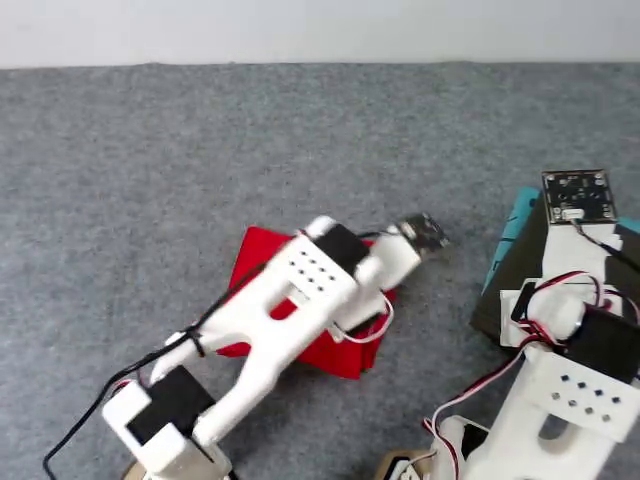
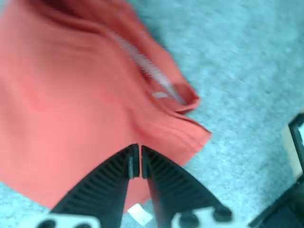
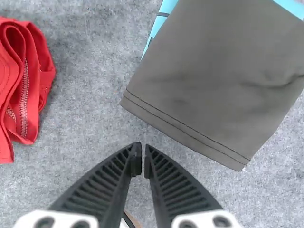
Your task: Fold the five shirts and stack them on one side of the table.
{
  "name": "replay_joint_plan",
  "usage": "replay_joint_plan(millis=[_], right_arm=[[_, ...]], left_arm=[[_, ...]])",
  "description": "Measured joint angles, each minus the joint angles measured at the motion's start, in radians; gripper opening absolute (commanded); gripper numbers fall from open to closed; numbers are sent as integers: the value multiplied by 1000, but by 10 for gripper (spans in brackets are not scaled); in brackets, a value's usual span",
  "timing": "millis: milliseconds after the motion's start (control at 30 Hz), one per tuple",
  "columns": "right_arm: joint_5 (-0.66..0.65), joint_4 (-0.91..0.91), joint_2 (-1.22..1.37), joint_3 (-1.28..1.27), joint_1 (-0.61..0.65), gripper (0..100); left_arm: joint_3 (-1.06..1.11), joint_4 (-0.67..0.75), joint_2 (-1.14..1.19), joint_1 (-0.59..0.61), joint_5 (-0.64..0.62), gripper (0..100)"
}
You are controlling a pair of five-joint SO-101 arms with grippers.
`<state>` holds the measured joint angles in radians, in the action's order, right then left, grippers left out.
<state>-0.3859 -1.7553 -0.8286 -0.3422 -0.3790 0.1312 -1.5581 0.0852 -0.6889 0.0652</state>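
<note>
Grey, felt-like covering (image 1: 150, 160) ran across the whole table, with a strip of pale wall (image 1: 300, 30) behind its far edge. From where I stood, the left gripper (image 2: 136, 160) had its black ribbed jaws drawn together, with only a thin slit between the tips and no cloth that I could see caught in it. It hung just above the red shirt (image 2: 71, 104), near one edge of the garment. That shirt lay in a rough folded wad toward the middle of the table, a pale stitched strip running along one of its folds. The white left arm (image 1: 290, 300) stretched across it from the near side and hid much of it from above. The right gripper (image 3: 140, 159) was likewise pinched closed on nothing, poised over bare covering just beside the hemmed corner of a dark grey shirt (image 3: 223, 76). This one lay flat on the right side of the table, on top of a light blue shirt (image 3: 164, 19) whose edge peeked out toward the red one. Open covering separated the red shirt from that pile, and the right arm (image 1: 560, 400) rose from the near right corner.
</note>
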Motion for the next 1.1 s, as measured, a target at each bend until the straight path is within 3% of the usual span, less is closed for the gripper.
replay_joint_plan(millis=[533,833,1100], right_arm=[[0,-2,0,0,0,18],[0,-2,0,-12,0,18],[0,-2,0,-75,0,18]], left_arm=[[-29,345,86,48,-6,14],[-411,347,485,140,-6,14],[-848,68,700,167,-6,13]])
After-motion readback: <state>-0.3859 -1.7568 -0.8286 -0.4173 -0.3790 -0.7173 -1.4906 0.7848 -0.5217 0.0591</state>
